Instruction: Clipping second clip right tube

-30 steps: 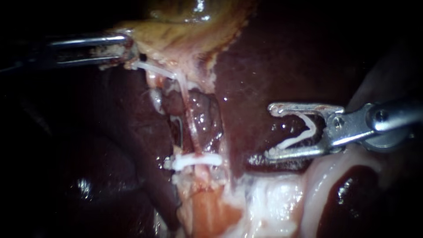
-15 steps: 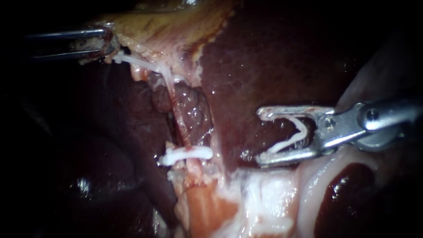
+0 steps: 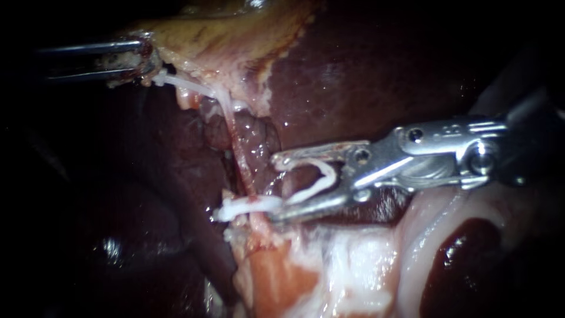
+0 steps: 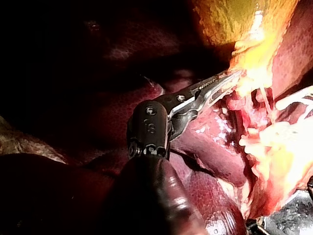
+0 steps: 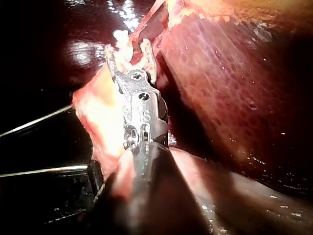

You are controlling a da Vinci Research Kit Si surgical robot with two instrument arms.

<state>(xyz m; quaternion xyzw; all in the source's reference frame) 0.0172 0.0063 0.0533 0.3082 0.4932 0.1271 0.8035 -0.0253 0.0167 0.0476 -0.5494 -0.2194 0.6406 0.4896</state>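
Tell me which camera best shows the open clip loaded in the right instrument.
The endoscope view: the clip shows whole, open, in the right instrument. The right wrist view catches only white bits of it; the left wrist view shows none.

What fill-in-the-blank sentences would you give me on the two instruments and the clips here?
The left instrument holds the gallbladder at its edge with its jaws ____.
The right instrument carries a loaded clip that stands ____.
The tube bears ____ closed clip.
Missing: shut; open; one.
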